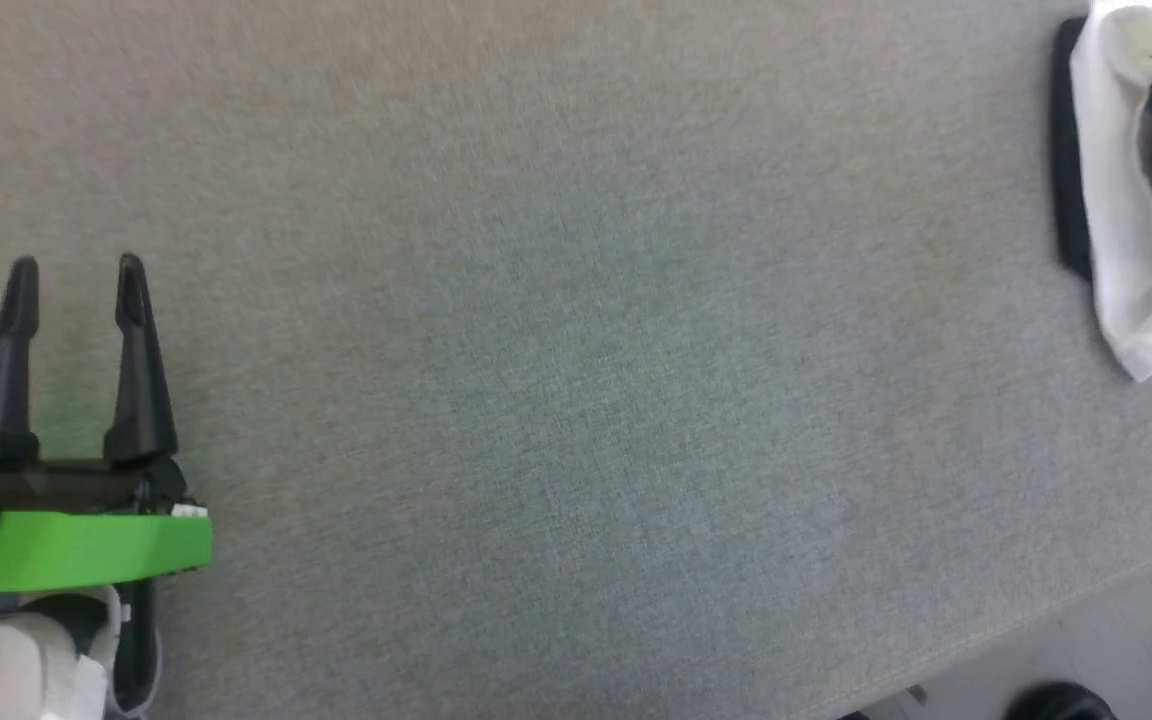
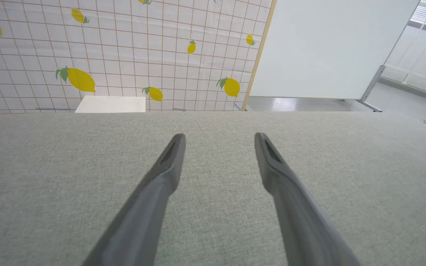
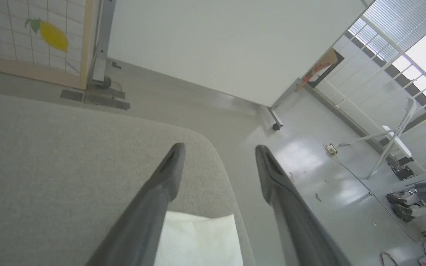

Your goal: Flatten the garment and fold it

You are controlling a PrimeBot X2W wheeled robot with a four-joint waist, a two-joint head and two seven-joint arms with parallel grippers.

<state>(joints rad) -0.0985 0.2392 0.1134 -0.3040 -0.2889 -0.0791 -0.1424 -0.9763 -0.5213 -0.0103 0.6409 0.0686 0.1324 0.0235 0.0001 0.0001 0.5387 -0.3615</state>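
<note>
Garment [image 1: 1116, 220]: is lying as a bundled white-and-black heap at the right edge of the grey cloth-covered table [image 1: 576, 350], near its rounded corner, its white cloth [image 3: 198, 240] showing low in the right wrist view. Left gripper [image 1: 76, 265]: is hanging over bare table, well apart from the garment, its two dark fingers [image 2: 168, 162] standing wide and holding nothing. Right gripper [image 3: 220, 147]: is hovering over the garment's white cloth, fingers standing wide with nothing gripped between them

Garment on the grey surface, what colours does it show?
The garment is white with black parts, seen best in the head view.
</note>
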